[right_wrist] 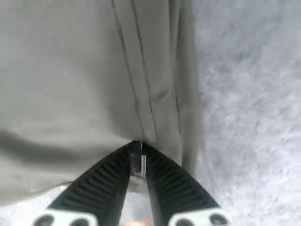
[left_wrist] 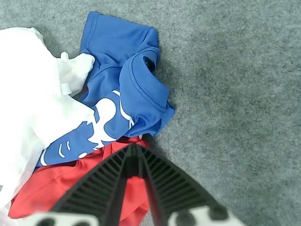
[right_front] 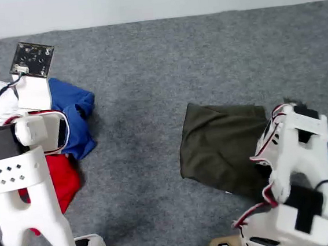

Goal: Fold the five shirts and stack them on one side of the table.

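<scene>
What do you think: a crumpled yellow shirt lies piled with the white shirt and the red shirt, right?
Not quite. The crumpled cloth shirt is blue, not yellow. The left wrist view shows it piled with the white cloth shirt and the red cloth shirt.

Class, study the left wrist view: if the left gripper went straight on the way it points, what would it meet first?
Most likely the blue shirt, near its edge over the red shirt; the left gripper points down at that overlap, though depth is unclear.
</scene>
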